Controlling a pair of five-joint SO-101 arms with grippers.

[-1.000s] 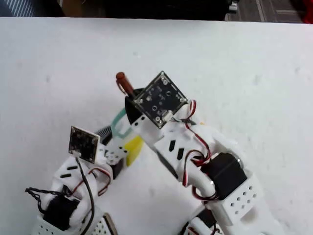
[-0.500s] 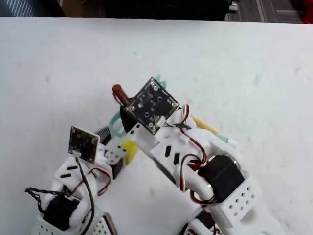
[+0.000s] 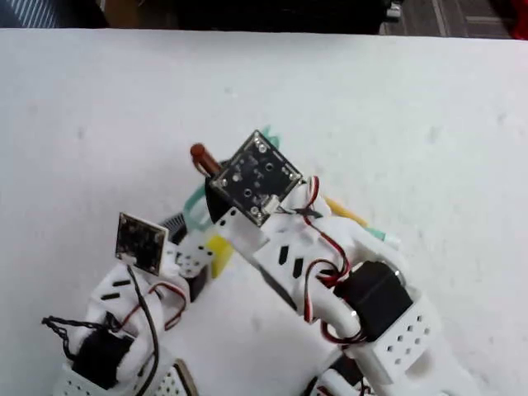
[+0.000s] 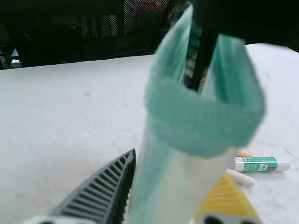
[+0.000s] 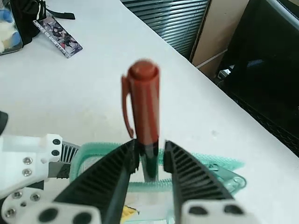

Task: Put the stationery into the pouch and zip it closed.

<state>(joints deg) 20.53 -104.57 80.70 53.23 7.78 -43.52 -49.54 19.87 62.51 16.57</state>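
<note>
The left gripper (image 4: 166,193) was clenched on the pouch (image 4: 187,154), standing it upright with its mouth open to receive. The right gripper (image 5: 148,161) pinched the pen (image 5: 144,98) vertically, tip inside that mouth. A green-white stick (image 4: 261,164) lay beside the pouch, unpacked.

Table (image 3: 429,99) was bright under even light, white surface nearly washed out, only faint soft shadows on it, dark room (image 3: 247,15) at 12 o'clock.
</note>
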